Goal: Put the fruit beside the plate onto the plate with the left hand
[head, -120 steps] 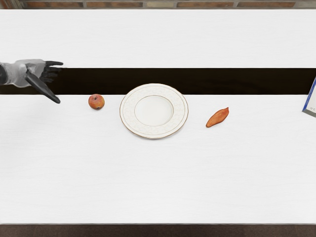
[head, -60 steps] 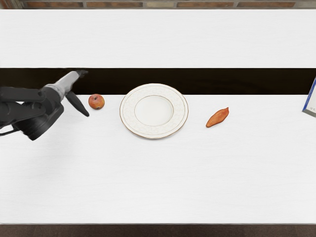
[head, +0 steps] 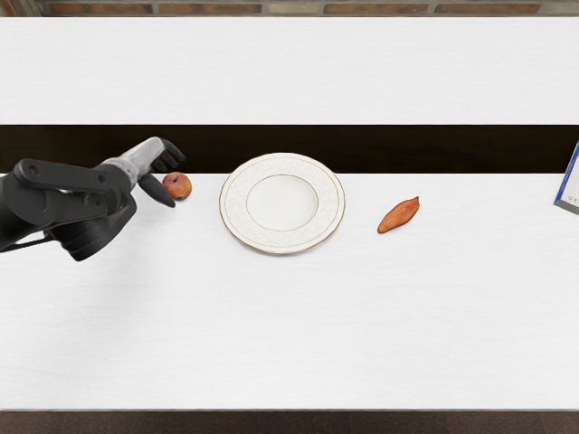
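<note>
The white counter [head: 289, 325] fills the near half of the head view. The left arm [head: 63, 208] comes in from the left edge above it, with bulky dark forearm casings that narrow to a grey wrist.

Further back, at mid-depth, a white plate [head: 231, 221] with a thin gold rim lies flat near the counter's centre, with nothing in its well. To its right and well apart from it lies an orange-brown sweet potato [head: 399, 214], set at a slant with its pointed end toward the upper right.

To the left of the plate, near it but not touching, a small red apple [head: 181, 186] sits upright on the counter close to the back edge. The left robot hand [head: 145, 167] is just beside the apple on its left. Its dark fingers [head: 169, 155] are loosely spread and hold nothing: one reaches above the fruit and the thumb hangs down along its left side. Whether any fingertip touches the skin cannot be told.

At the right edge, a blue-bordered flat object [head: 570, 181] is cut off by the frame. Behind the counter runs a dark gap [head: 362, 146], then a second white surface [head: 289, 72], then a strip of brick wall [head: 380, 7].
</note>
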Controlling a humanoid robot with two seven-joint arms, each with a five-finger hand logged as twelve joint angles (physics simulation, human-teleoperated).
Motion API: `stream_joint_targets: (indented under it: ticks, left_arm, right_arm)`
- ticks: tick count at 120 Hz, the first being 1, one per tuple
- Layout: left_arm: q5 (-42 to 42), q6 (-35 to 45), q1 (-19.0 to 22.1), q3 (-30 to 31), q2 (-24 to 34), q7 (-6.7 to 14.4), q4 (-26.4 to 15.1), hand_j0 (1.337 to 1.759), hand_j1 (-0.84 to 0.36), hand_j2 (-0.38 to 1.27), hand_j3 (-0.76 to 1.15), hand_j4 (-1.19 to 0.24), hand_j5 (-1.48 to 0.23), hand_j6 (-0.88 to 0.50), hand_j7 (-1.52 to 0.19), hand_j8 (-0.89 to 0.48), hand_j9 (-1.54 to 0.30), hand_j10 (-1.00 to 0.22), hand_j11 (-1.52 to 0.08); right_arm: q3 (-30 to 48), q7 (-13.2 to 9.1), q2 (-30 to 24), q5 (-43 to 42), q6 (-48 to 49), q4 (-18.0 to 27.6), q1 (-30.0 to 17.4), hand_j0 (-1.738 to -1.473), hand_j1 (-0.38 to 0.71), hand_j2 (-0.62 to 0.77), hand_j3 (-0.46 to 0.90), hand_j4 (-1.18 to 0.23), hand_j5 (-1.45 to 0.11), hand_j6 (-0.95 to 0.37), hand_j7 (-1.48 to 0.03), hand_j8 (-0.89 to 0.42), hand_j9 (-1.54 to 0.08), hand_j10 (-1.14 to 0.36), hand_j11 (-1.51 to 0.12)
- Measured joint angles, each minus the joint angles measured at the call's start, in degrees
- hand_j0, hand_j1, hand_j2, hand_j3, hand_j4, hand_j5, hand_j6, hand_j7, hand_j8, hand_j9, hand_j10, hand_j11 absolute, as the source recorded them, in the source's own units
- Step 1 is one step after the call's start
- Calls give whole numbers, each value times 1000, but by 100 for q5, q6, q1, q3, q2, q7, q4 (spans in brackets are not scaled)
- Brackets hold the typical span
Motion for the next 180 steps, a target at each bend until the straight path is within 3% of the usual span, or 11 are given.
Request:
stream_joint_targets:
  ticks: [80, 109, 180]
  left_arm:
    - [2, -47, 70, 33, -144, -7, 100, 1658, -267, 104, 0, -518, -665, -494, -668, -505, -669, -515, -669]
    - [17, -76, 54, 32, -131, -4, 89, 1656, -311, 275, 0, -619, -803, -445, -808, -480, -813, -614, -813]
    - [-115, -80, -515, -7, -327, -4, -51, 1658, -335, 376, 0, -626, -832, -495, -826, -488, -822, -631, -821]
  right_arm:
    - [0, 0, 0, 0, 0, 0, 0, -1658, -349, 0, 0, 0, 0, 0, 0, 0, 0, 0, 0]
    - [0, 1, 0, 1, 0, 0, 0, -1658, -349, 0, 0, 0, 0, 0, 0, 0, 0, 0, 0]
    - [0, 1, 0, 0, 0, 0, 0, -1658, -349, 0, 0, 0, 0, 0, 0, 0, 0, 0, 0]
